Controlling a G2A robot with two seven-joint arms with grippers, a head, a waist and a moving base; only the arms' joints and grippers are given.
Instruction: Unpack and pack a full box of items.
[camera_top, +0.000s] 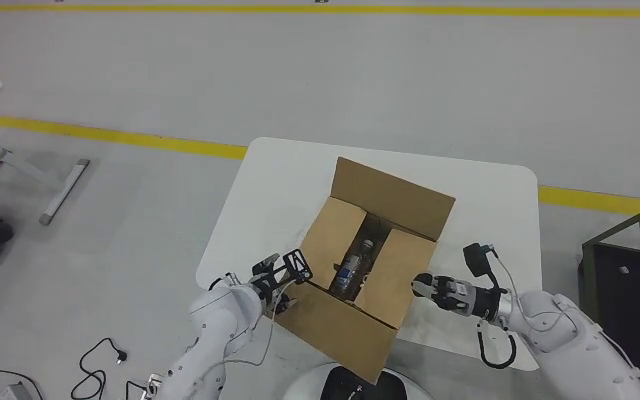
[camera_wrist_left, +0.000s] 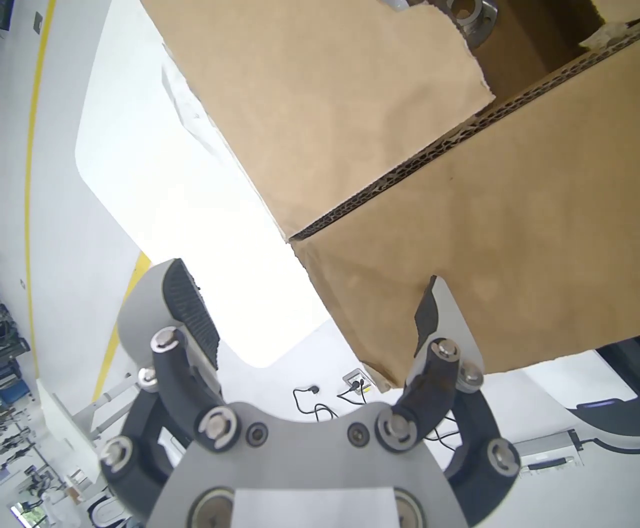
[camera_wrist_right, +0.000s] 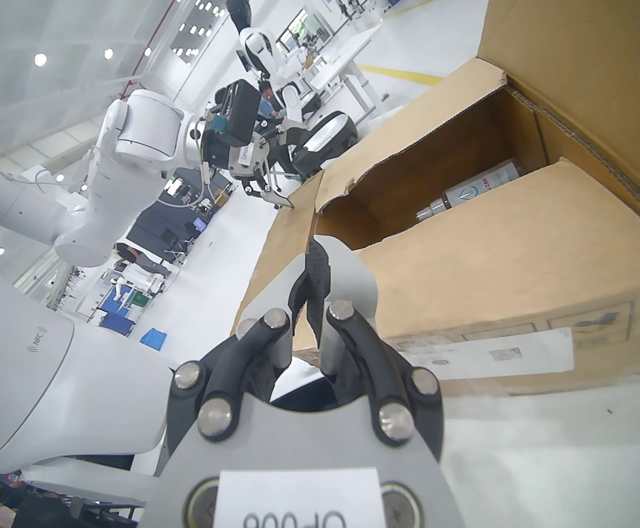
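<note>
So, white table (camera_top: 270, 190) carries open cardboard box (camera_top: 400, 205), left gripper (camera_top: 292, 268) w/ jaws wide at its near-left corner, right gripper (camera_top: 420, 287) w/ jaws closed, empty, just beside its right wall, clear bottle (camera_top: 350, 268) lying inside the box.

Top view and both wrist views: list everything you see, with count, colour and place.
Table: one, white, under the box.
Box: one, brown cardboard, flaps open, on the table's near side.
Bottle: at least one, clear, lying in the box.
Metal part: one, silver, in the box.
Cables: black, on the floor beside the table.
Left gripper: open, at the box's near corner.
Right gripper: shut, beside the box's opposite side.
</note>
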